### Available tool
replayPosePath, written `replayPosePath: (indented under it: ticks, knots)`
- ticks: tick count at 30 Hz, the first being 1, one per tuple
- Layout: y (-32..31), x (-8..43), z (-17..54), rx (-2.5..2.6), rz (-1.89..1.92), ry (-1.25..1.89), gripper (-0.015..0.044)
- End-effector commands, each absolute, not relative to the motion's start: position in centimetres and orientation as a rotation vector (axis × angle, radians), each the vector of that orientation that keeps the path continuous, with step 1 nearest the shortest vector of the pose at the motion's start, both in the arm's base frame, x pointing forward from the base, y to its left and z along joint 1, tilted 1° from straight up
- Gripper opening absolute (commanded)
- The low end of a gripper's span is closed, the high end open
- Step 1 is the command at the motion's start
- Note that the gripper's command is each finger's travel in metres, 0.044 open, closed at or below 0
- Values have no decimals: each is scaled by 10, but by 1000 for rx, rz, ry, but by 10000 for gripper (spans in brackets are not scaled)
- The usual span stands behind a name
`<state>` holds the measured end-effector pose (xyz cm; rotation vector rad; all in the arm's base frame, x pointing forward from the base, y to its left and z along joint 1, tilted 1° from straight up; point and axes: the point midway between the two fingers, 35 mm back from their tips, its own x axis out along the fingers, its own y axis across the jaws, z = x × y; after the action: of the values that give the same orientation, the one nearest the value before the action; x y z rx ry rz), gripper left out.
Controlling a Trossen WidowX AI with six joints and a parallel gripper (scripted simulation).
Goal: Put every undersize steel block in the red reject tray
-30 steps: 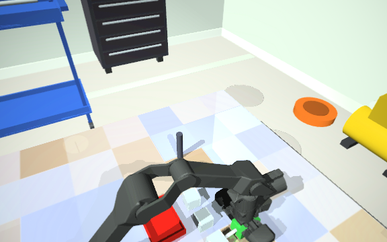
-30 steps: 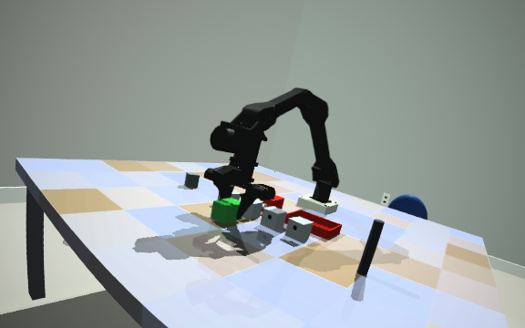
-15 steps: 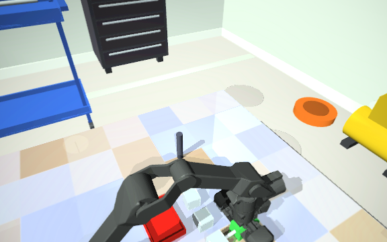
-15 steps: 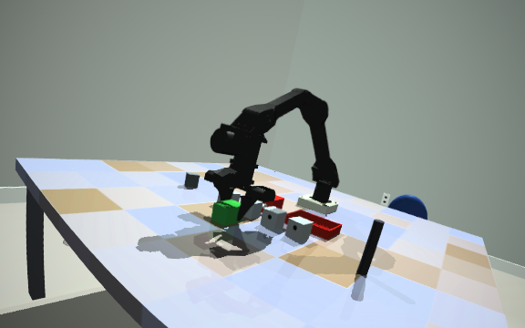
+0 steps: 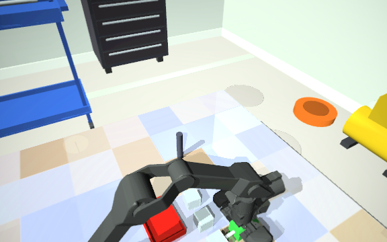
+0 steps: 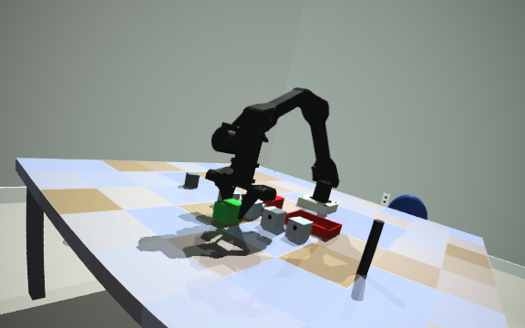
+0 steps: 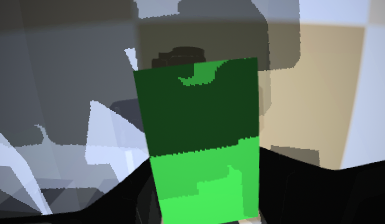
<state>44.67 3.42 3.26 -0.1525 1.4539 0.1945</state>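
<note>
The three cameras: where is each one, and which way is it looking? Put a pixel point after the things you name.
Top: high up, looking down across the table [image 5: 89, 175]; the bent arm and gripper [image 5: 237, 225] [image 6: 244, 205] [image 7: 198, 150] show.
Exterior: off to one side, looking across the table [image 6: 149, 237] at the whole arm [image 5: 210, 173] [image 6: 322, 141].
Wrist: on the arm near the gripper, looking past its dark fingers at the green gauge [image 5: 236, 230] [image 6: 227, 212] [image 7: 205, 110].
Top and exterior share the red tray [image 5: 166, 223] [image 6: 326, 227]; all three show the gauge.

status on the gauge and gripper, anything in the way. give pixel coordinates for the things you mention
Gripper [image 5: 238, 230] [image 6: 233, 211] shut on green gauge [image 5: 236, 230] [image 6: 227, 211] [image 7: 205, 115]. Steel blocks [image 5: 203, 218] [image 6: 299, 230] stand close by. Red tray [image 5: 166, 223] [image 6: 335, 233] beyond them.
</note>
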Motion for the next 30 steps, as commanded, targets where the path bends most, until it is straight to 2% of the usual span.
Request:
replayPosePath:
  ticks: [1,30]
  knots:
    - [34,447,40,-153,197,1441,0]
    - [32,439,38,-153,197,1442,0]
